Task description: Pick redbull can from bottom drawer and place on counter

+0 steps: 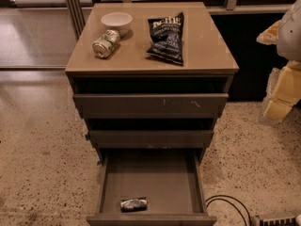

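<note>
Redbull can (133,204) lies on its side in the bottom drawer (155,173), against the inside of the near front wall and a little left of centre.

A speckled floor (42,149) fills the near ground. On it stands the grey-brown cabinet, whose tan counter (207,46) is its top. The bottom drawer is pulled fully out towards the near side, while the top drawer (150,105) and the middle drawer (150,138) stand only slightly out.

At the right edge, level with the upper drawers, hangs the pale yellow-and-white gripper (281,95). It is fully open, and it grasps nothing that can be seen.

The coming move turns on one relation. The redbull can sits well apart from the gripper, down and to the left of it, and on the near side. Its long axis runs left to right, parallel to the drawer front, so a reach from above would likely close across its narrow width.

On the counter, a dark blue chips bag (167,37) lies right of centre, and its white lettering looks like Kettle. A white bowl (116,21) sits at the far left, with a green-and-silver can (106,44) on its side just in front. No writing can be read on either can. A black cable (230,201) loops on the floor near the drawer's right corner.
</note>
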`<state>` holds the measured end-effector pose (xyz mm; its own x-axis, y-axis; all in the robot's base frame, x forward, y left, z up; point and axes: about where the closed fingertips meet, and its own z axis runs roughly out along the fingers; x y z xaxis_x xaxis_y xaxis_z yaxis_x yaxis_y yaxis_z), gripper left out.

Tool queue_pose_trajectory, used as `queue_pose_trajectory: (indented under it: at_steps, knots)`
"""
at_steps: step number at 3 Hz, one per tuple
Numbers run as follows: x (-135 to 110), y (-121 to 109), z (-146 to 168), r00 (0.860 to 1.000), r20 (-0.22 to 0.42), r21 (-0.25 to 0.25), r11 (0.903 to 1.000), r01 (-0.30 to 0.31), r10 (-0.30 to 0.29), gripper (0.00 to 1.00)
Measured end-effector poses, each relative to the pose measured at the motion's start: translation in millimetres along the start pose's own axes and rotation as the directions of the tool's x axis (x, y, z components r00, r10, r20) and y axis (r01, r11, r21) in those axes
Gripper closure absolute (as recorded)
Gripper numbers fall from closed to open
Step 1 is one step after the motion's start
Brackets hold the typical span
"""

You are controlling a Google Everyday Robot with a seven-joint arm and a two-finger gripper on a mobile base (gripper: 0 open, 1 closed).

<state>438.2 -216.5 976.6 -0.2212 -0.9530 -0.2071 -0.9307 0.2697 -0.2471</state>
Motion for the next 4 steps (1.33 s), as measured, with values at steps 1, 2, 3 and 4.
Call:
queue_pose_trajectory:
  at_steps: [1,2,3,4]
  knots:
    - [0.0,0.0,0.0,1.000,0.000,0.000,1.0000,0.000,0.000,0.00]
    - [0.4,-1.2,18.0,1.000,0.025,0.017,0.9999,0.002,-0.003,0.00]
    - [15.9,-2.4,77.5,0.993,0.119,-0.011,0.9999,-0.003,0.004,0.00]
    - [22.8,3.8,150.8,0.961,0.275,-0.054,0.9984,0.016,-0.001,0.00]
